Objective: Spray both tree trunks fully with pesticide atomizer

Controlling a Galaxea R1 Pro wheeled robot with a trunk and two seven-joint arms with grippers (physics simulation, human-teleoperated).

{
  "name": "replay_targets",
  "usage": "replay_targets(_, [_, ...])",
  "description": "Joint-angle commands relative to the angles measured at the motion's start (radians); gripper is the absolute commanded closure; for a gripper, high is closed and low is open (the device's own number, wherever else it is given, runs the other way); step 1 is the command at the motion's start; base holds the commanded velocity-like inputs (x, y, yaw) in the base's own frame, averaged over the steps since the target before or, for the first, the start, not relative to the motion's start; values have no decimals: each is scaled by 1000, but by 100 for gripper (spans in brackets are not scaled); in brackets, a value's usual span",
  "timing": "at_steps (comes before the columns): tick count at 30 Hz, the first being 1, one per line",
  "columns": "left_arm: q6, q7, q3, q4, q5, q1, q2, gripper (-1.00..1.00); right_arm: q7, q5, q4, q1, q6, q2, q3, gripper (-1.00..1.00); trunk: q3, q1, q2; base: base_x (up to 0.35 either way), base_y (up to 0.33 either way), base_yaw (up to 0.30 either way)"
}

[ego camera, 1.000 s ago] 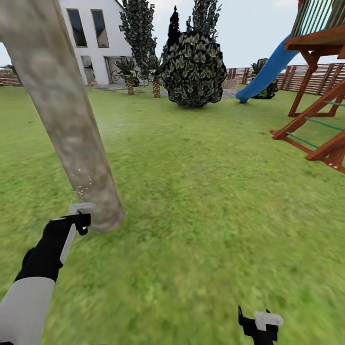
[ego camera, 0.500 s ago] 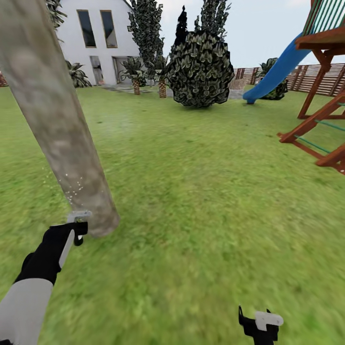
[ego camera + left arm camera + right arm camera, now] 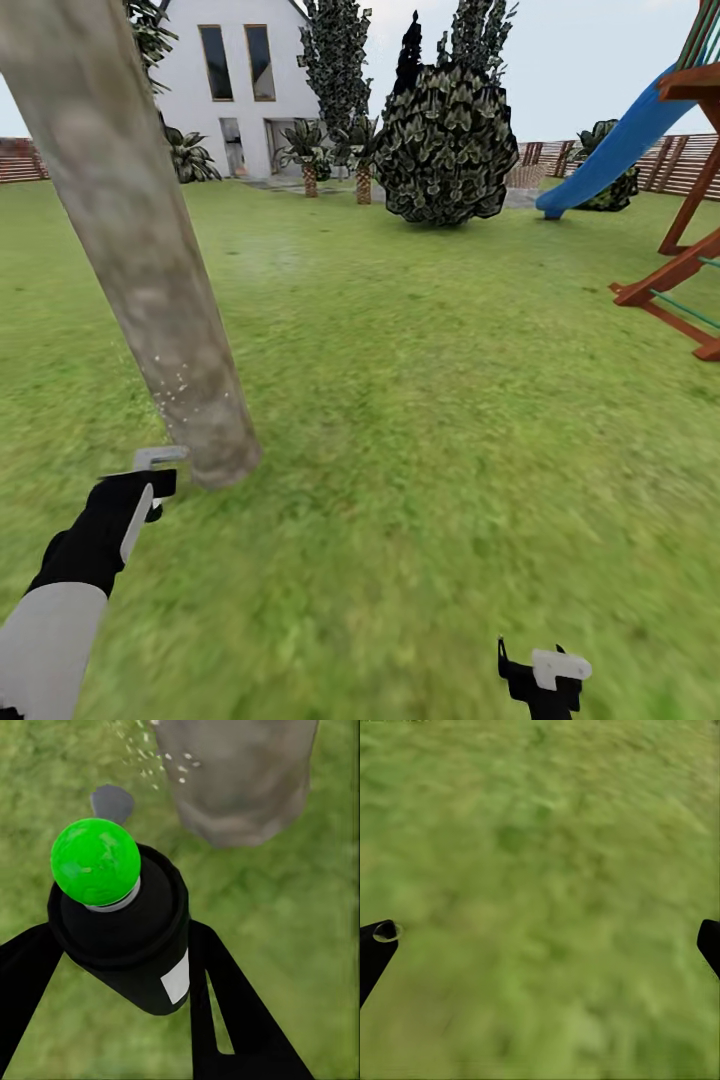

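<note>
A thick, pale grey-brown mottled tree trunk [image 3: 140, 240] leans across the left of the head view and meets the lawn at its base [image 3: 236, 787]. My left gripper [image 3: 150, 472] hangs just short of that base, shut on the pesticide atomizer [image 3: 124, 937], a black canister whose round tip is bright green [image 3: 95, 861]. Whitish specks of pesticide [image 3: 172, 388] float against the lower trunk, and the left wrist view catches the pesticide [image 3: 154, 761] beside the trunk. My right gripper [image 3: 545, 675] is low at the right, open over bare grass [image 3: 540, 900].
A round dark bush [image 3: 445, 145] and slim dark trees stand ahead, with a white house [image 3: 225, 90] behind. A wooden play frame [image 3: 685, 270] with a blue slide [image 3: 620, 145] is at the right. A slat fence [image 3: 685, 160] lines the back.
The camera has panned left, so the house, bush and play frame sit further right. My left gripper has stayed by the trunk base, a little lower, and specks still drift there.
</note>
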Motion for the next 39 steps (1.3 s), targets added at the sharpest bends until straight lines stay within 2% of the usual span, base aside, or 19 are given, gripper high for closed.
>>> replay_targets(1, [0, 0, -1, -1, -3, 0, -9, 100, 0, 0, 0, 0, 0, 0, 0, -100, 0, 0, 0, 218, -146, 0])
replay_targets(4, [0, 0, -1, -3, -5, 0, -13, 100, 0, 0, 1, 0, 0, 0, 0, -100, 0, 0, 0, 235, -162, 62])
replay_targets(9, [-1, -1, 5, 0, -6, 0, 7, 100, 0, 0, 1, 0, 0, 1, 0, -100, 0, 0, 0, 239, -173, 256])
replay_targets(11, [-1, 0, -1, 0, -5, 0, -12, 100, 0, 0, 1, 0, 0, 0, 0, -100, 0, 0, 0, 235, -187, 147])
replay_targets(12, [-1, 0, -4, -1, -4, 0, -33, 100, 0, 0, 1, 0, 0, 0, 0, -100, 0, 0, 0, 218, -200, 24])
replay_targets(14, [-1, 0, -6, -2, -6, -1, -43, 100, 0, 0, 1, 0, 0, 0, 1, -100, 0, 0, 0, 143, -236, 6])
replay_targets(16, [-1, -2, 3, -1, -8, -1, -29, 100, 0, 0, 1, 0, 0, 0, 0, -100, 0, 0, 0, 35, -263, 1])
replay_targets(19, [-9, -1, 8, 22, -13, 19, 38, 100, 0, 0, 1, 0, 0, 0, 0, -100, 0, 0, 0, 4, -200, 0])
replay_targets(20, [-29, -1, 7, 43, -13, 25, 50, 100, 0, 0, 1, 0, 0, 0, 0, -100, 0, 0, 0, 1, -60, 0])
replay_targets(21, [-83, -1, 2, 98, -13, 29, 53, 100, 0, 0, 1, 0, 0, 0, 0, -100, 0, 0, 0, 0, -16, 0])
replay_targets(22, [-118, 0, 0, 141, -11, 31, 43, 100, 0, 0, 1, 0, 0, 0, 0, -100, 0, 0, 0, 0, -6, 0])
replay_targets(24, [-165, 0, -1, 201, -14, 30, -14, 100, 0, 0, 1, 0, 0, 0, 0, -100, 0, 0, 0, 0, -2, 0])
replay_targets(26, [-183, 0, 0, 220, -14, 27, -67, 100, 0, 0, 1, 0, 0, 0, 1, -100, 0, 0, 0, 0, 0, 112])
replay_targets(27, [-184, 0, 3, 222, -14, 27, -70, 100, 0, 0, 1, 0, 0, 0, 1, -100, 0, 0, 0, 0, 0, 240])
replay_targets(28, [-186, 0, 7, 225, -14, 28, -58, 100, 0, 0, 1, 0, 0, 0, 0, -100, 0, 0, 0, 0, 0, 263])
replay_targets(29, [-190, 0, 8, 233, -14, 29, -40, 100, 0, 0, 1, 0, 0, 0, 1, -100, 0, 0, 0, 0, 0, 270])
replay_targets(31, [-228, 0, 9, 309, -9, 30, 20, 100, 0, 0, 1, 0, 0, 0, 1, -100, 0, 0, 0, 0, 0, 235])
replay_targets(35, [-234, 2, 11, 316, -3, 31, 11, 100, 0, 0, 1, 0, 0, 0, 0, -100, 0, 0, 0, 173, -116, 22])
replay_targets(39, [-233, 2, 13, 313, -2, 31, -22, 100, 0, 0, 1, 0, 0, 0, 0, -100, 0, 0, 0, 234, -165, 1])
